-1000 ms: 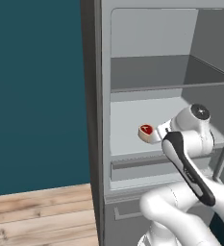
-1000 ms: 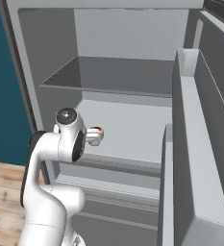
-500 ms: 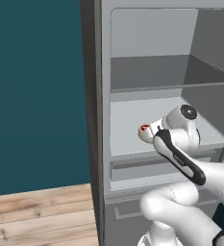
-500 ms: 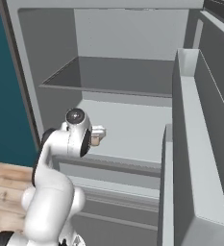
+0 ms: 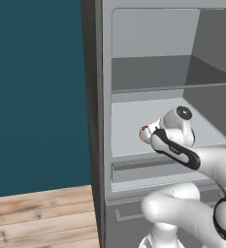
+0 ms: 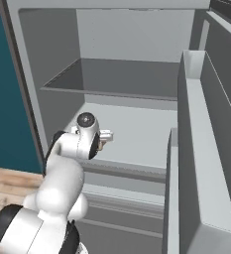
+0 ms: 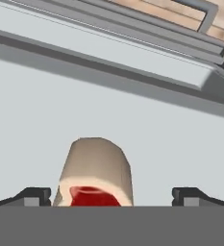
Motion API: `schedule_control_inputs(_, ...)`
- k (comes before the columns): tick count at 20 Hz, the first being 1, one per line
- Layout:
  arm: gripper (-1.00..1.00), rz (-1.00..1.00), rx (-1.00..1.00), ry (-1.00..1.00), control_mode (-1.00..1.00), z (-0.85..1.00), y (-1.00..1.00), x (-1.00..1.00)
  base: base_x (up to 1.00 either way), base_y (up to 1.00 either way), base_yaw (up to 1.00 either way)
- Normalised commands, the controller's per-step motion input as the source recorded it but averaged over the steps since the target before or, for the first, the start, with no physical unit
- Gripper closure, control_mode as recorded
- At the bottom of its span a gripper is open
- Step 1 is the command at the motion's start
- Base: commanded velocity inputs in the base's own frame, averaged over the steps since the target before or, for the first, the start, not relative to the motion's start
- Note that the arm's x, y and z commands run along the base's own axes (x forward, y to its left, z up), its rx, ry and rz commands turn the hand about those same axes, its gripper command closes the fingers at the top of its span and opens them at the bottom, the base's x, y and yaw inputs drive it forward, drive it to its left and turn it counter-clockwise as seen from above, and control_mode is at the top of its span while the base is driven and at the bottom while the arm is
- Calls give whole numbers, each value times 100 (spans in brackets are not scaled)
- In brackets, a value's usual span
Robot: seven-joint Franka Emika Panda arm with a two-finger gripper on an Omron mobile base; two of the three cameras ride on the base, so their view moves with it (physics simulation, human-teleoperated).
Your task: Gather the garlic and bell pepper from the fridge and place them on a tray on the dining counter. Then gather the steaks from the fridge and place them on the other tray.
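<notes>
Gripper (image 7: pixel 111 194) is hovering jaws wide apart around the raw steak (image 7: pixel 95 175) at bottom centre of hand view, on the fridge (image 5: pixel 97 121) shelf; likely soft, slippery, best pinched across its flanks.

Two base cameras looked forward from behind the arm's left and right into the tall grey steel fridge (image 5: pixel 148 72); the hand camera hovered close above its pale shelf (image 7: pixel 108 120).

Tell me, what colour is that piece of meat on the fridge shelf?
The meat is red with a cream rim, clearest in the hand view.
</notes>
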Motion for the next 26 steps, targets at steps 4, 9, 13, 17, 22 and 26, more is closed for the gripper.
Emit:
schedule_control_inputs(4, -100, 4, 0, 1, -100, -40, 0, 23, 0, 0, 0)
schedule_control_inputs(9, -100, 5, 0, 0, -100, -37, 0, 34, 0, 0, 0)
schedule_control_inputs(13, -100, 5, 0, 0, -100, -37, 0, 31, 0, 0, 0)
schedule_control_inputs(17, -100, 4, 0, 0, -100, -36, 0, 25, 0, 0, 0)
schedule_control_inputs(22, 100, 2, 0, 2, -100, -21, 0, 6, 0, 0, 0)
schedule_control_inputs(26, 100, 0, 0, 0, -100, 0, 0, 0, 0, 0, 0)
